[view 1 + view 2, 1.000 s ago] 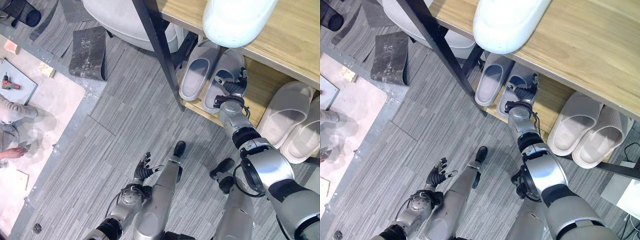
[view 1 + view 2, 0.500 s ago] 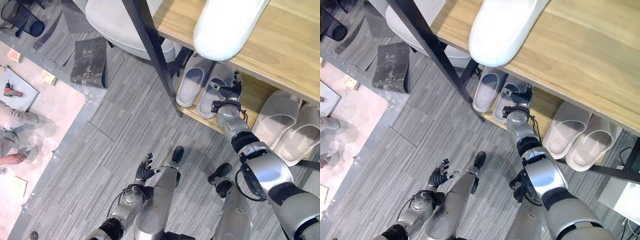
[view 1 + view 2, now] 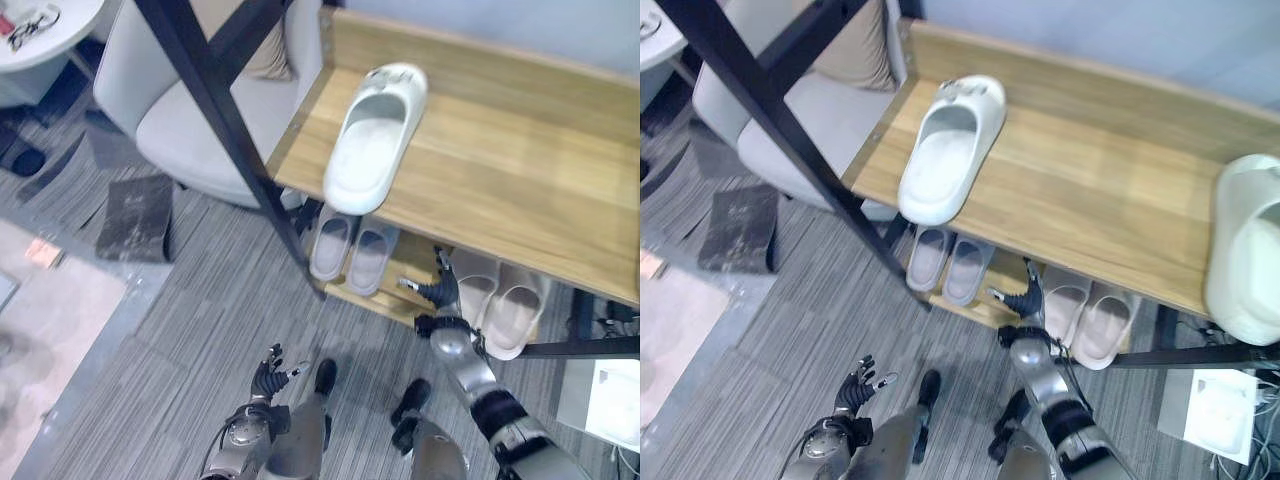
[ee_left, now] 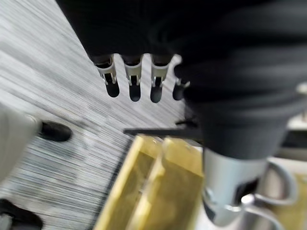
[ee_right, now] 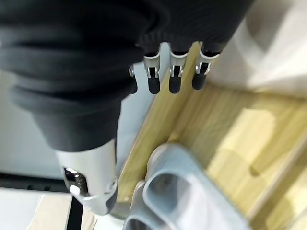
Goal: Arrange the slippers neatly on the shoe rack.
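My right robot hand [image 3: 441, 292], fingers spread and empty, hangs at lower centre beside the paired grey slippers [image 3: 350, 246]; white slipper [image 3: 372, 138] overhangs the shoe rack [image 3: 520, 190], needing straightening.

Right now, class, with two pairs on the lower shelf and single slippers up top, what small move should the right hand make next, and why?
Probably raise the open right hand toward the white slipper whose heel overhangs the top shelf edge. The hand holds nothing in front of the lower shelf, where the grey pair and the beige pair already lie side by side.
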Tool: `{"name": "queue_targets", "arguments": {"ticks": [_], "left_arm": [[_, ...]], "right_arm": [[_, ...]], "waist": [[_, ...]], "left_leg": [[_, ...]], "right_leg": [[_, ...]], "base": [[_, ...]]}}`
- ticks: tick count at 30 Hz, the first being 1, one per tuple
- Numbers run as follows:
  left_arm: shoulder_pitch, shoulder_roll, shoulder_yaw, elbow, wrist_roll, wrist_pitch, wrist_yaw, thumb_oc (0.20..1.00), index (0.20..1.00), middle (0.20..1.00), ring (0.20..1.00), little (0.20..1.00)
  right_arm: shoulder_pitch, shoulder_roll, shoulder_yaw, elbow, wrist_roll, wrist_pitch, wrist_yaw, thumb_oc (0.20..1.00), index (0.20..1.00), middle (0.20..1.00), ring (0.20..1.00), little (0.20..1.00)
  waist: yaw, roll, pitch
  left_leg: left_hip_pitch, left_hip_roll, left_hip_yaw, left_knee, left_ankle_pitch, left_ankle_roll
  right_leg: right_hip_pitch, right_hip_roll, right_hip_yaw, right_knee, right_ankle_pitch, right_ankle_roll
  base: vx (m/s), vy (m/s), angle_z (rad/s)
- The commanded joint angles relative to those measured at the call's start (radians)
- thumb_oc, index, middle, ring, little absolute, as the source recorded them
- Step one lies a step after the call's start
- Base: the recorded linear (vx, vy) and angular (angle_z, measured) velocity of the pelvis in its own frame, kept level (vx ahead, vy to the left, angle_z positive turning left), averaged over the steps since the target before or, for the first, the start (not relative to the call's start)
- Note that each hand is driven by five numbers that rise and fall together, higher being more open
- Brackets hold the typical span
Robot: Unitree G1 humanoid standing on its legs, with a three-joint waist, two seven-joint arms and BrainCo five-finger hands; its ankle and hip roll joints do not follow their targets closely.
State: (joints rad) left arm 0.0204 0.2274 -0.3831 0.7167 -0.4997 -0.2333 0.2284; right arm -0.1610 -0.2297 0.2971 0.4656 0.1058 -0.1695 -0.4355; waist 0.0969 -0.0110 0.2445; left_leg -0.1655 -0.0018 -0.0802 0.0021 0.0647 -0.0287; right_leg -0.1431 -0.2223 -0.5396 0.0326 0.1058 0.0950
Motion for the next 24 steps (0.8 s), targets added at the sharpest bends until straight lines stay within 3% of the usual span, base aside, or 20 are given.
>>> {"name": "queue_targets", "arguments": {"ticks": [1,2,6,11,16,17,20,22,24], "left_arm": [[-0.008,0.024,0.008,-0.029,0.052,-0.007,-0.04,1.0,1.0,1.0,1.0,1.0],[-0.008,0.034,0.011,-0.035,0.092,-0.004,-0.059,1.0,1.0,1.0,1.0,1.0],[-0.03,0.041,-0.007,-0.029,0.17,0.003,-0.089,1.0,1.0,1.0,1.0,1.0],[-0.059,0.034,-0.058,-0.029,0.262,0.018,-0.105,1.0,1.0,1.0,1.0,1.0],[-0.135,0.023,-0.188,-0.046,0.379,0.044,-0.153,1.0,1.0,1.0,1.0,1.0],[-0.177,0.036,-0.26,-0.102,0.434,0.046,-0.187,1.0,1.0,1.0,1.0,1.0],[-0.203,0.046,-0.292,-0.133,0.46,0.05,-0.201,1.0,1.0,1.0,1.0,1.0],[-0.289,0.102,-0.395,-0.323,0.508,0.039,-0.291,1.0,1.0,1.0,1.0,1.0],[-0.317,0.123,-0.428,-0.387,0.51,0.032,-0.324,1.0,1.0,1.0,1.0,1.0]], "right_arm": [[0.009,-0.044,0.058,-0.073,0.091,-0.066,0.192,1.0,1.0,1.0,1.0,1.0],[0.077,-0.061,0.075,-0.079,0.113,-0.06,0.258,1.0,1.0,1.0,1.0,1.0],[0.163,-0.076,0.08,-0.022,0.066,-0.038,0.314,1.0,1.0,1.0,1.0,1.0],[0.249,-0.064,0.018,0.08,0.034,-0.012,0.32,1.0,1.0,1.0,1.0,1.0],[0.245,-0.068,-0.031,0.206,-0.006,0.012,0.288,1.0,1.0,1.0,1.0,1.0],[0.23,-0.075,-0.047,0.227,-0.004,0.014,0.279,1.0,1.0,1.0,1.0,1.0],[0.22,-0.075,-0.057,0.242,0.005,0.013,0.278,1.0,1.0,1.0,1.0,1.0],[0.2,-0.094,-0.074,0.255,0.01,0.011,0.277,1.0,1.0,1.0,1.0,1.0],[0.193,-0.098,-0.075,0.255,0.006,0.009,0.279,1.0,1.0,1.0,1.0,1.0]], "waist": [[0.01,0.004,-0.023],[0.001,0.001,-0.047],[-0.023,-0.002,-0.077],[-0.065,-0.001,-0.119],[-0.106,0.007,-0.142],[-0.112,0.011,-0.144],[-0.116,0.013,-0.146],[-0.127,0.022,-0.151],[-0.128,0.023,-0.149]], "left_leg": [[0.047,-0.001,0.042,-0.07,0.024,-0.033],[0.064,0.001,0.053,-0.085,0.029,-0.042],[0.085,0.005,0.068,-0.089,0.026,-0.052],[0.124,0.005,0.099,-0.089,0.005,-0.044],[0.149,0.008,0.129,-0.089,-0.015,-0.039],[0.157,0.009,0.132,-0.089,-0.022,-0.039],[0.154,0.006,0.132,-0.089,-0.019,-0.037],[0.159,0.004,0.132,-0.089,-0.024,-0.036],[0.164,0.004,0.134,-0.089,-0.028,-0.036]], "right_leg": [[0.086,0.023,-0.024,-0.019,-0.043,0.078],[0.106,0.031,-0.023,-0.041,-0.039,0.079],[0.135,0.039,-0.016,-0.062,-0.039,0.082],[0.164,0.044,0.017,-0.092,-0.031,0.085],[0.177,0.048,0.053,-0.105,-0.027,0.087],[0.181,0.052,0.059,-0.105,-0.03,0.088],[0.178,0.05,0.06,-0.105,-0.028,0.089],[0.184,0.048,0.063,-0.106,-0.027,0.09],[0.188,0.049,0.064,-0.107,-0.028,0.09]], "base": [[0.08,-0.017,-0.23],[0.08,-0.018,-0.19],[0.04,-0.013,-0.11],[0.06,0.007,-0.12],[0.03,0.011,-0.31],[0.01,0.005,-0.15],[0.0,0.007,-0.12],[0.01,0.008,-0.11],[0.0,0.002,-0.04]]}}
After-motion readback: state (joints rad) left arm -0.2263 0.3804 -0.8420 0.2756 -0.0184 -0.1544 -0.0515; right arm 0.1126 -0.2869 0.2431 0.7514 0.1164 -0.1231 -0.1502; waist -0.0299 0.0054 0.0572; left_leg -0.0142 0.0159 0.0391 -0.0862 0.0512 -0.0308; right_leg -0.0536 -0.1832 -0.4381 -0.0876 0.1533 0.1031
